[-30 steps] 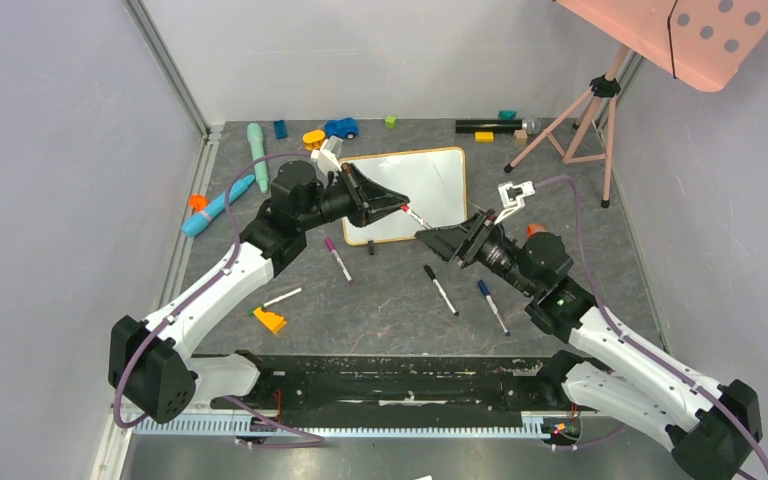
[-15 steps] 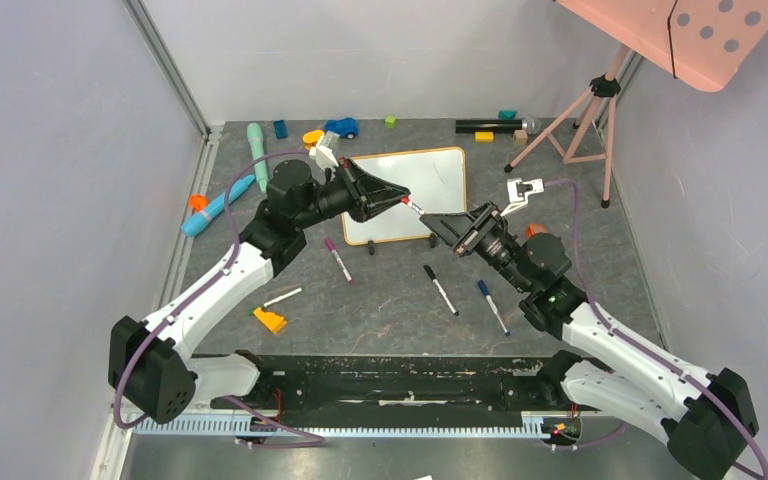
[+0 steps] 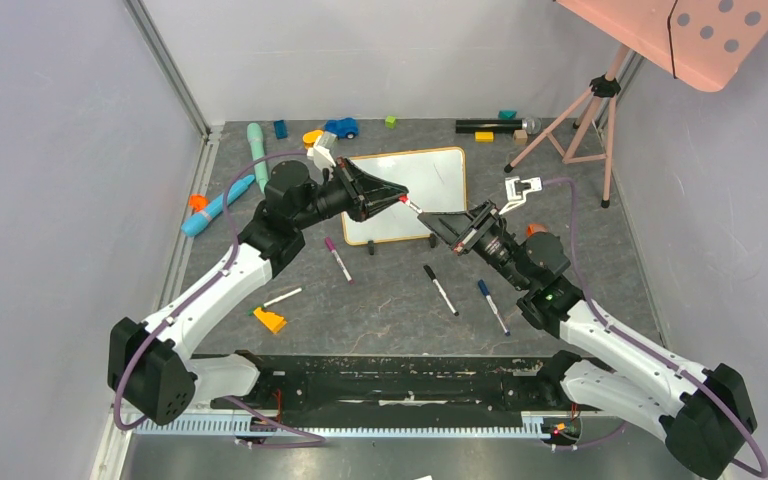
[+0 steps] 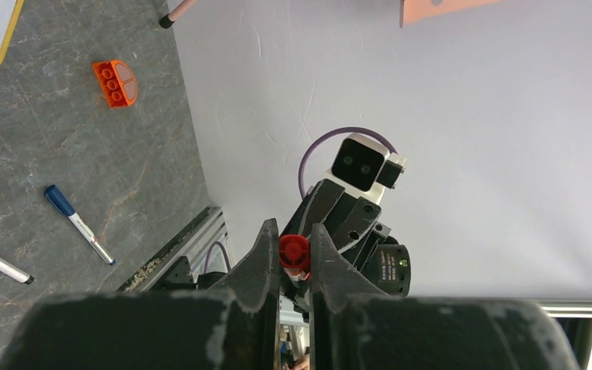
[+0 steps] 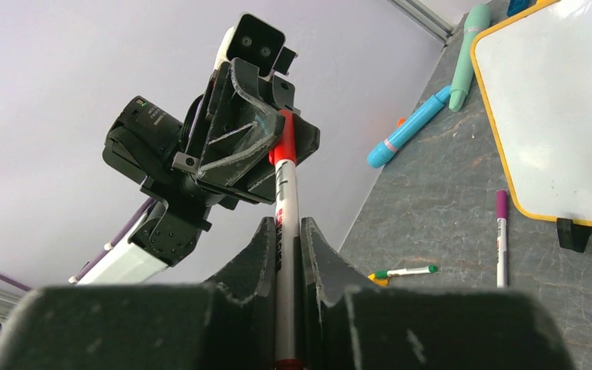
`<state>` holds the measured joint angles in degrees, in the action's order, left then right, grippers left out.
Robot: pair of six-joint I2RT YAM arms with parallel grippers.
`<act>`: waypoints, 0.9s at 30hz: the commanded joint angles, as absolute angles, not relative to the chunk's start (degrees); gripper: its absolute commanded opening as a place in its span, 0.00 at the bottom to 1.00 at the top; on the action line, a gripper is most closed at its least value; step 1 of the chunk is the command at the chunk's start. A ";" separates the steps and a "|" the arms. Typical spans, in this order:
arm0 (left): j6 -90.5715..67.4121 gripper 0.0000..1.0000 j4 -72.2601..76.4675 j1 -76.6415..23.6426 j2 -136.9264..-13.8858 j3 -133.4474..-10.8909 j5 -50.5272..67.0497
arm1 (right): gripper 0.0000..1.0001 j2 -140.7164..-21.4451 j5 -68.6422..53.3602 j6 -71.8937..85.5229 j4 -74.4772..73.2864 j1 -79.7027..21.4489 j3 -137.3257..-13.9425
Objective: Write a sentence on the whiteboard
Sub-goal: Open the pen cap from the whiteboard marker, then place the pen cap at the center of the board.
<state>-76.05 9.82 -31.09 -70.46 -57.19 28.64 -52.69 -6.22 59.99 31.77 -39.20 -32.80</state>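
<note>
Left gripper [image 4: 294,235]: clamped on red cap [image 4: 294,250].
Right gripper [image 5: 284,231]: clamped on marker [image 5: 285,193] barrel, opposing the left; judged a pull to uncap.
Whiteboard [image 3: 435,180]: blank, lying on tabletop [image 3: 390,300] just beyond both grippers.
Progress: writing not begun.

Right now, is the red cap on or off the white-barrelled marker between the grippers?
On. Right wrist view: red cap meets the white marker barrel with no gap; left gripper clamps the cap, right gripper the barrel.
</note>
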 commanded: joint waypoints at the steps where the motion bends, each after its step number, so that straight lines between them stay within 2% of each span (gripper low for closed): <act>1: -75.76 0.02 10.10 -31.33 -70.10 -56.43 28.33 | 0.00 -52.29 -6.34 60.70 36.63 -39.21 -33.78; 5: -76.01 0.02 10.11 -29.51 -70.49 -56.91 28.38 | 0.00 -51.49 -7.18 60.68 35.27 -38.72 -33.34; 10: -77.18 0.02 9.93 -19.62 -69.21 -55.12 31.07 | 0.00 -45.83 -7.29 59.93 29.85 -36.87 -29.86; 14: -72.73 0.02 3.80 -13.91 -68.57 -56.27 32.00 | 0.00 -40.93 -6.83 58.52 23.77 -35.45 -27.87; 21: -69.40 0.02 -1.20 -13.36 -69.02 -55.15 30.54 | 0.00 -38.11 -6.12 53.56 14.31 -34.63 -29.99; 27: -57.30 0.02 -19.94 -15.19 -69.91 -59.85 23.55 | 0.00 -39.11 0.71 46.53 -1.59 -34.59 -36.75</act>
<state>-68.16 -7.38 -13.63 -70.24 -55.83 28.34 -39.07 -5.10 52.23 9.63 -34.83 -30.70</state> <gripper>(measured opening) 0.139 0.112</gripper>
